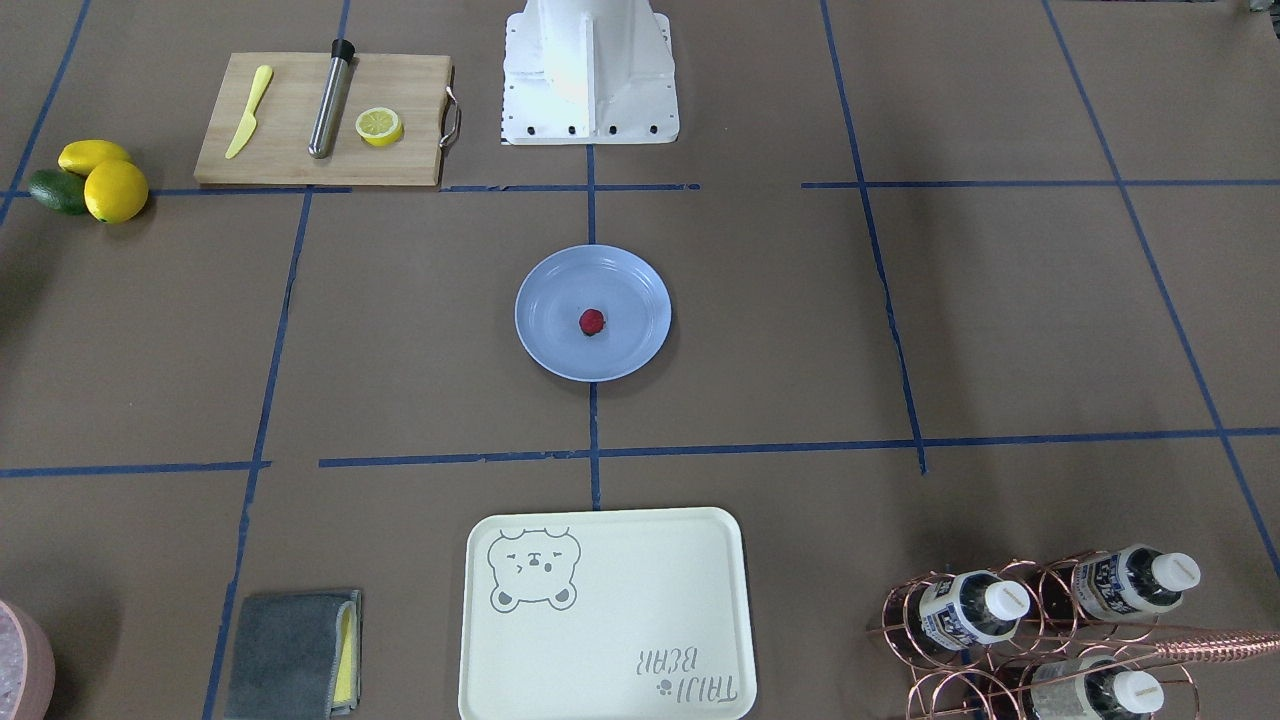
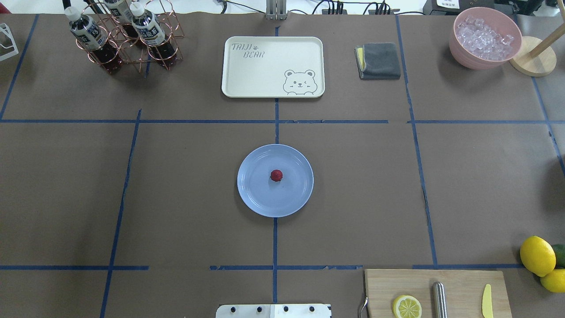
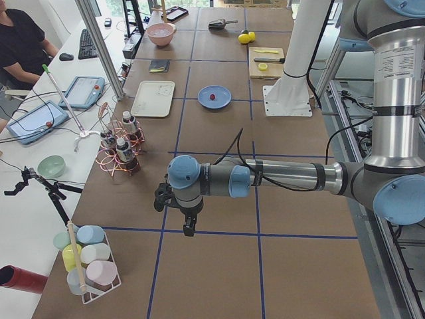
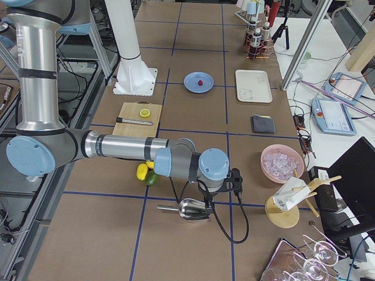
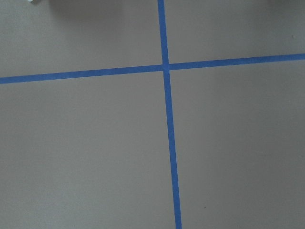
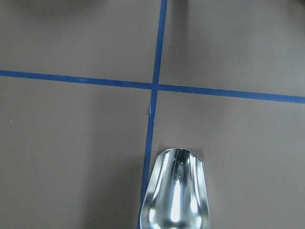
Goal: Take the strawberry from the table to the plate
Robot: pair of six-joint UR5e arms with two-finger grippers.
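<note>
The small red strawberry lies near the middle of the light-blue plate, at the centre of the brown-paper table. Neither arm reaches into the front-facing or overhead views. My left gripper shows only in the exterior left view, hanging over bare paper far from the plate. My right gripper shows only in the exterior right view, well above a metal scoop, far from the strawberry. I cannot tell whether either gripper is open or shut.
A cream bear tray, a grey cloth, a pink bowl of ice and a copper bottle rack stand at the far side. A cutting board with lemon half, knife and steel rod, plus lemons, sits near right.
</note>
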